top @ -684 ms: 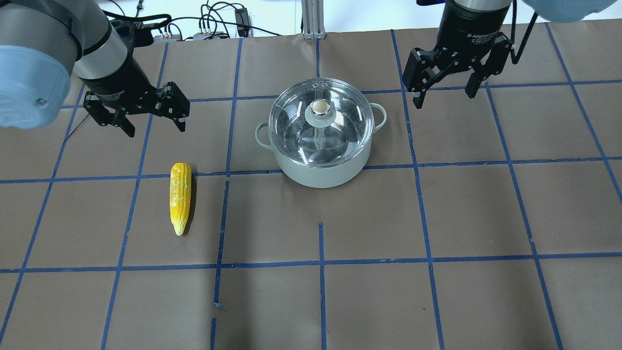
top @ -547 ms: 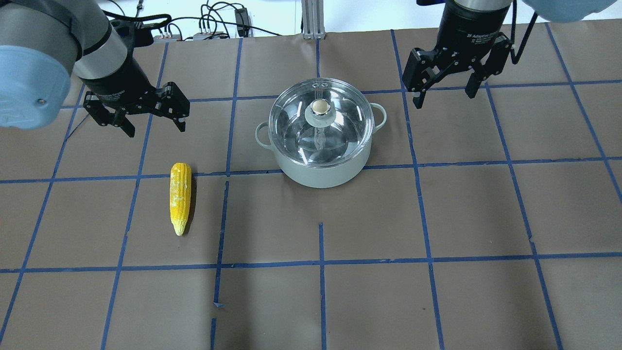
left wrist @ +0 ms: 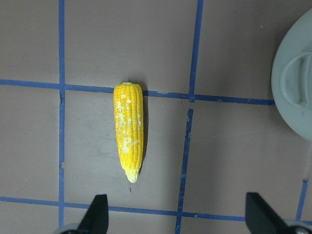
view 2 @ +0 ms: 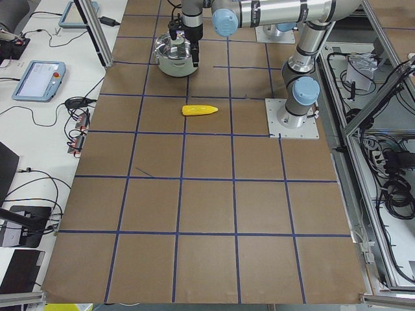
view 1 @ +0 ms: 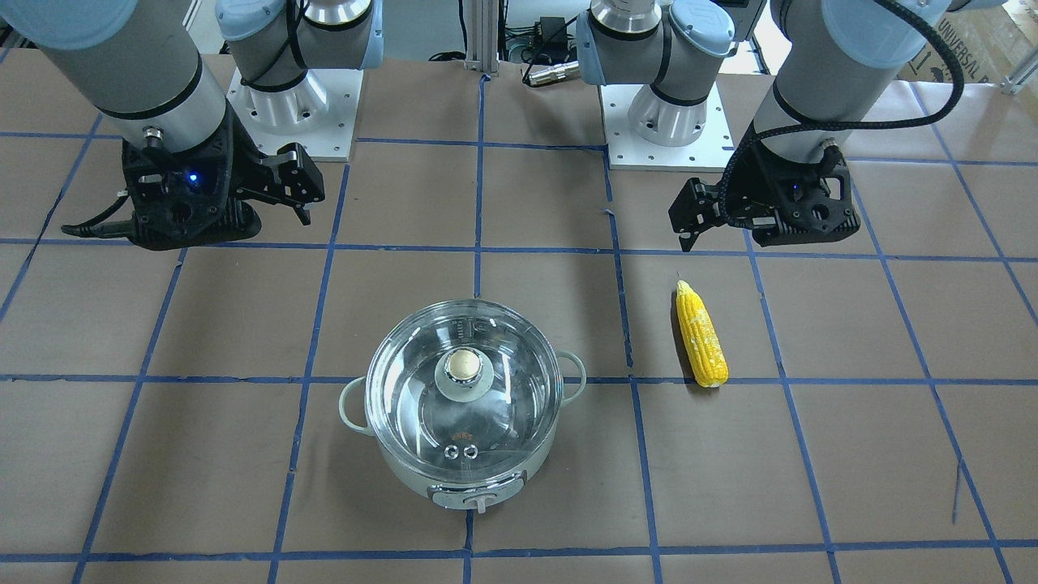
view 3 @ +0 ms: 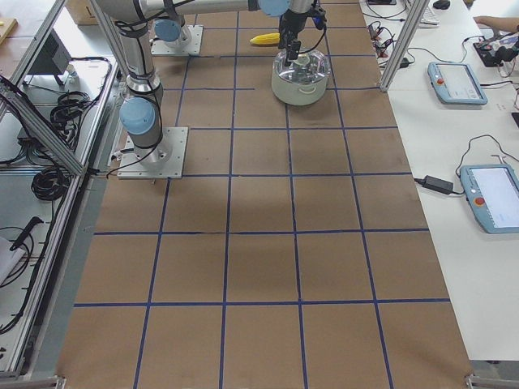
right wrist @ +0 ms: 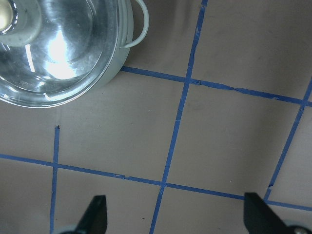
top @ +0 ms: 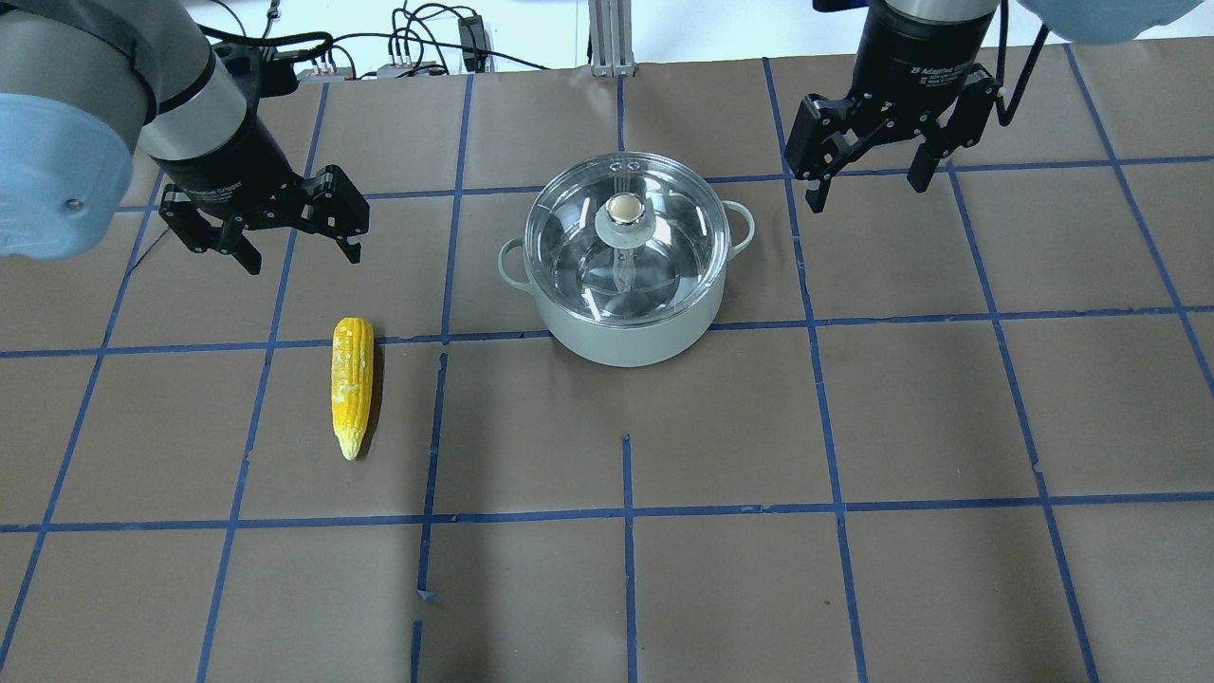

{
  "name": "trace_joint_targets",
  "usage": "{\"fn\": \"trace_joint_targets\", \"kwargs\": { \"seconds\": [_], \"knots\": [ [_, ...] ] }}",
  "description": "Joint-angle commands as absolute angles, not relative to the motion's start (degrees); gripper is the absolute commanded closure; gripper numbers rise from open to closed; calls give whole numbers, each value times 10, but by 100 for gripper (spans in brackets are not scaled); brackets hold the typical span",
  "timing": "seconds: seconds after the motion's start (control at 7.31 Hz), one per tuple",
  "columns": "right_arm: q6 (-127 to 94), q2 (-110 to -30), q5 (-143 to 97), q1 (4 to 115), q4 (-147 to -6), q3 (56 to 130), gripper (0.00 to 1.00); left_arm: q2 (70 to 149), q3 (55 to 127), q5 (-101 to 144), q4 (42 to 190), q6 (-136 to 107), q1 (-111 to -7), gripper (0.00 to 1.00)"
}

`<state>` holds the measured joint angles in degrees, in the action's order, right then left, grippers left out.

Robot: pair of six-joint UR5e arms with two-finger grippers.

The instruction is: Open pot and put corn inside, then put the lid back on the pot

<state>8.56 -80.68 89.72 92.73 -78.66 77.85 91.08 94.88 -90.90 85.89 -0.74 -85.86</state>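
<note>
Lid (top: 626,237) sits on pot (top: 628,341), nearer the right gripper (top: 868,194); corn (top: 351,384) (tip toward the robot) lies near the left gripper (top: 303,261); both spread wide, empty

Brown table (top: 730,598), blue tape grid (top: 628,513); white bench (view 3: 478,275), possibly tablets (view 3: 457,83).

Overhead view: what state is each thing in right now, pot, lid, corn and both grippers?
pot: closed, upright.
lid: seated on the pot, knob up.
corn: lying flat on the table, apart from the pot, not held.
left gripper: open, empty, near the corn.
right gripper: open, empty, beside the pot.
</note>
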Motion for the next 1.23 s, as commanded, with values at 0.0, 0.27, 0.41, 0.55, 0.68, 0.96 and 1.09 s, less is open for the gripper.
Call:
{"fn": "trace_joint_targets", "kwargs": {
  "seconds": [0.0, 0.27, 0.41, 0.55, 0.68, 0.96, 1.09],
  "knots": [
    [85, -807, 896, 927, -790, 780, 0, 922, 967, -909, 858, 18, -855, 0],
    [60, -797, 886, 935, -802, 769, 1, 970, 996, -907, 759, 75, -838, 0],
    [57, -790, 886, 940, -818, 766, 1, 986, 1009, -906, 730, 79, -822, 0],
    [55, -770, 875, 958, -848, 766, 2, 993, 1037, -897, 700, 74, -799, 2],
    [16, -746, 881, 1002, -902, 764, 1, 993, 1091, -896, 639, 87, -773, 2],
    [-55, -703, 886, 1034, -962, 762, 1, 1021, 1157, -896, 522, 91, -757, 3],
    [-61, -686, 890, 1042, -985, 762, 1, 1044, 1161, -896, 511, 71, -759, 3]
  ]
}}
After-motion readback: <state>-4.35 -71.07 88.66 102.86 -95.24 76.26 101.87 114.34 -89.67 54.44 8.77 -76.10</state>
